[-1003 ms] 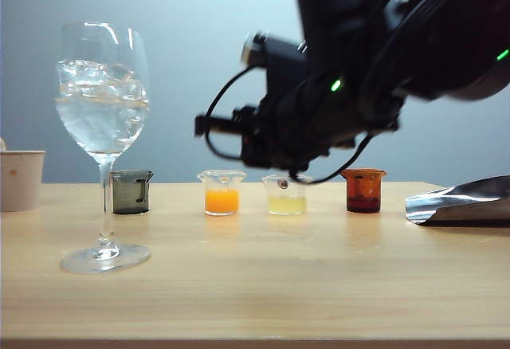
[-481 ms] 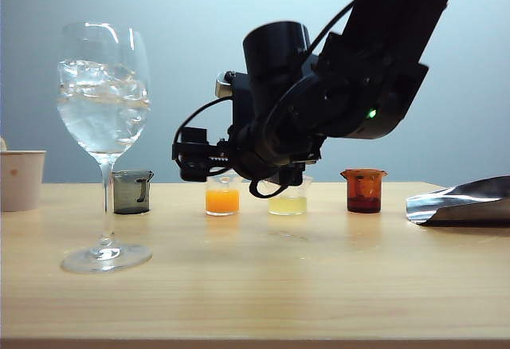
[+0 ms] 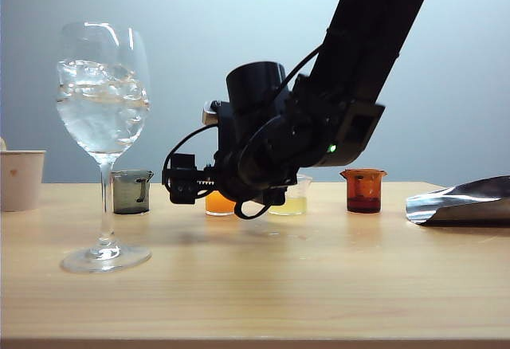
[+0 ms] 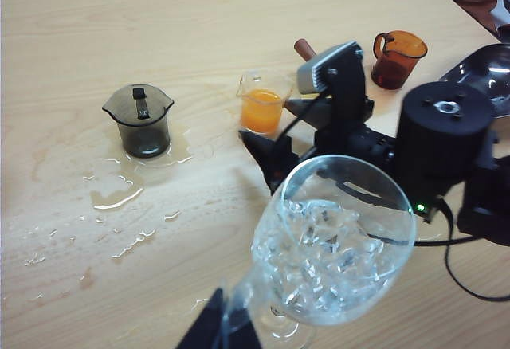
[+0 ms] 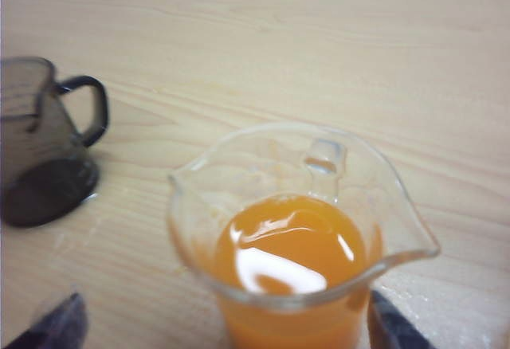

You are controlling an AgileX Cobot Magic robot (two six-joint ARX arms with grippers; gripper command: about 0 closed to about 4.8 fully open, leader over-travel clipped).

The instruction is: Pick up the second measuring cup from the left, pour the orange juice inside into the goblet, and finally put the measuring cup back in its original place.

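Right claw: (image 5: 223,329) spread wide; one dark fingertip (image 5: 56,325) shows on each side of the second measuring cup (image 5: 199,205), neither one clearly pressing the glass; nothing pinched
Right claw, seen from outside: down low at the table, fingers pointing towards the left of the exterior view, sitting in front of the cup so only a sliver of orange shows behind me
Second measuring cup: standing upright on the table (image 3: 279,285), flared rim and pour spout plain to see in my wrist view
Orange juice: (image 5: 291,245) bright and opaque, filling the lower part of the cup, a glint of light on its surface
Smoky grey cup: (image 5: 40,150) next along the row from my cup, near but apart from it, handle turned my way; puddles and drops of water (image 4: 111,198) lie on the wood around it
Pale yellow cup: (image 3: 291,201) on the other side of my cup, half hidden behind my wrist
Amber cup: (image 3: 364,190) further right in the row, standing free
Goblet: (image 3: 102,94) upright at the left of the exterior view, nearer the camera than the row, ice cubes in its bowl; well apart from my right claw
Paper cup: (image 3: 20,178) at the far left edge, behind the goblet's foot
Left claw: (image 4: 223,325) only dark tips at the edge of its wrist view, looking down onto the goblet; pressed together, holding nothing
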